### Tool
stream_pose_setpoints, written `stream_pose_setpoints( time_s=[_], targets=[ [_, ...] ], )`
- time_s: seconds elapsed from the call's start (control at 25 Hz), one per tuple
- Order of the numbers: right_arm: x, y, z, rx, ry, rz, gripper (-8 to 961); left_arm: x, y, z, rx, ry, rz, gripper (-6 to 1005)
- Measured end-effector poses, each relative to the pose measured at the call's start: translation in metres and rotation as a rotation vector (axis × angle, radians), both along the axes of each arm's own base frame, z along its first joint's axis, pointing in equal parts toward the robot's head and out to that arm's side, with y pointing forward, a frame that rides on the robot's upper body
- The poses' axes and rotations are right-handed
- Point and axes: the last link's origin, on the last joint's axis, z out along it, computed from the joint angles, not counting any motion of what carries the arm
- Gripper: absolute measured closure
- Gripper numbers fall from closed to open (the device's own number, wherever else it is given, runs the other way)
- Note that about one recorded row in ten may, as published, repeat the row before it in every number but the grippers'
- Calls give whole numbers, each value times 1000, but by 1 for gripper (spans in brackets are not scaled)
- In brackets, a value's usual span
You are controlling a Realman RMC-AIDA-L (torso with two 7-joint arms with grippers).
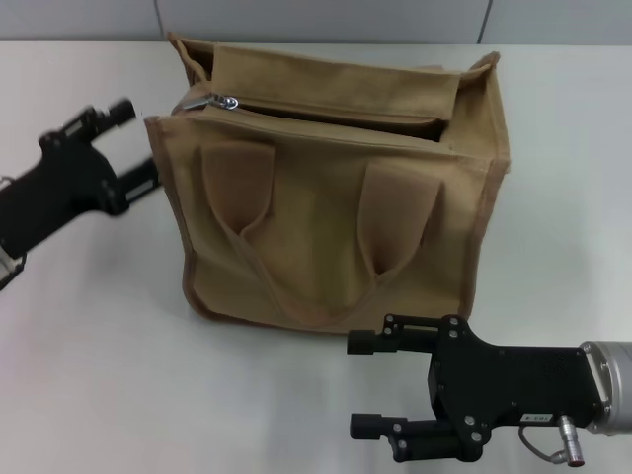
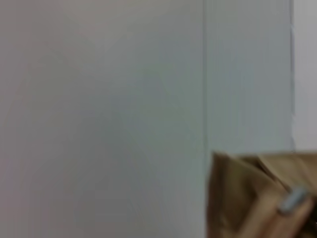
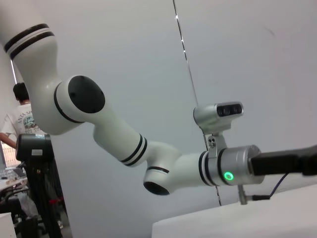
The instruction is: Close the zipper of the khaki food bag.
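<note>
The khaki food bag (image 1: 336, 217) stands upright in the middle of the white table, one loop handle hanging down the near face. Its zipper (image 1: 326, 111) runs along the top, and the mouth gapes along most of its length. The silver slider (image 1: 229, 102) sits at the bag's left end. My left gripper (image 1: 138, 144) is open just left of the bag's upper left corner, apart from it. In the left wrist view that corner of the bag (image 2: 242, 198) and the slider (image 2: 293, 201) show close by. My right gripper (image 1: 357, 385) is open, low in front of the bag, holding nothing.
The white table (image 1: 89, 375) spreads around the bag, with a grey wall (image 1: 326, 18) behind its far edge. In the right wrist view my white left arm (image 3: 148, 153) reaches across, and a person (image 3: 20, 119) stands by a stand far off.
</note>
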Motion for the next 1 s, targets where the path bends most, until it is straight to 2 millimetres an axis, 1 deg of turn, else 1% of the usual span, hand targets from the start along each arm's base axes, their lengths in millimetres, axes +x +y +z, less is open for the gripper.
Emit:
stream_pose_setpoints(
  time_s=[0.04,0.08,0.16,0.2,0.24,0.48,0.84,1.0],
  targets=[
    [0,0,0,0,0,0,228,0,0,0,0,0,0,293],
    [-1,0,0,-2,3,0,228,2,2,2,34,-41,11,295],
    [-1,0,0,-2,8,0,228,2,2,2,34,-41,11,298],
    [-1,0,0,-1,11,-1,228,3,3,4,63,-85,25,299],
    [-2,0,0,0,15,-3,228,3,3,4,66,-93,28,301],
    [-2,0,1,3,21,-7,227,5,3,-1,37,-84,18,310],
    [-3,3,3,19,30,-11,227,2,0,1,46,-89,28,324],
    [-3,3,3,21,30,-9,227,1,0,1,50,-87,32,402]
  ],
)
